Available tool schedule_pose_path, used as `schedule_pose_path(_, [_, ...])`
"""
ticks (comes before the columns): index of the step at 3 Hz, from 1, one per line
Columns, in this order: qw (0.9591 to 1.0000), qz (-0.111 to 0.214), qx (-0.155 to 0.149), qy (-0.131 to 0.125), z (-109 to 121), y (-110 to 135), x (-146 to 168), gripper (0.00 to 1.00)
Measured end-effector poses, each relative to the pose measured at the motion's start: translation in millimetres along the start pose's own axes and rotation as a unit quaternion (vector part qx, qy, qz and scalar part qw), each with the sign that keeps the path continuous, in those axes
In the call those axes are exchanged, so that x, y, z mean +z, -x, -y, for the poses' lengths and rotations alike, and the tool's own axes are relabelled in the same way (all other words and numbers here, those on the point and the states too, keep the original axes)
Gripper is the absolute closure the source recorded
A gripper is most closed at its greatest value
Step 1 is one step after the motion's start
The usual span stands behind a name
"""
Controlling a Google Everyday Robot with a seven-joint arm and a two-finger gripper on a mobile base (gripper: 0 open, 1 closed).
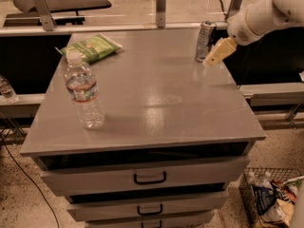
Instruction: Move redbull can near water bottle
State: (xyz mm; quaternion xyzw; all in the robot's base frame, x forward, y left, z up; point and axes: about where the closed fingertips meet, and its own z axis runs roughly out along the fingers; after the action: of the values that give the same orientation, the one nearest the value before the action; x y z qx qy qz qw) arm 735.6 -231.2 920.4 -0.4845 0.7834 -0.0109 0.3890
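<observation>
The redbull can [205,41] stands upright at the far right of the grey table top [156,94]. The water bottle [84,91] stands upright near the front left, clear with a white cap and a red-banded label. My gripper [217,53], with pale yellow fingers, hangs from the white arm coming in from the upper right. It is just right of the can and slightly in front of it, close to its lower half. It holds nothing that I can see.
A green snack bag [91,48] lies at the far left corner. Drawers [149,177] sit under the top. A small clear bottle [6,89] stands on a ledge at left. A wire basket [270,198] with clutter is on the floor at right.
</observation>
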Motion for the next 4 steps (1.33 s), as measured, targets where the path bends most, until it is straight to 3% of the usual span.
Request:
schedule_pose_path(1, [0.9976, 0.039, 0.047, -0.034, 29.4, 4.2, 29.3, 0.0])
schedule_pose_path(2, [0.9924, 0.076, 0.088, -0.041, 46.0, 6.9, 50.7, 0.0])
schedule_pose_path(4, [0.9753, 0.142, 0.168, -0.015, 61.0, 10.5, 76.3, 0.0])
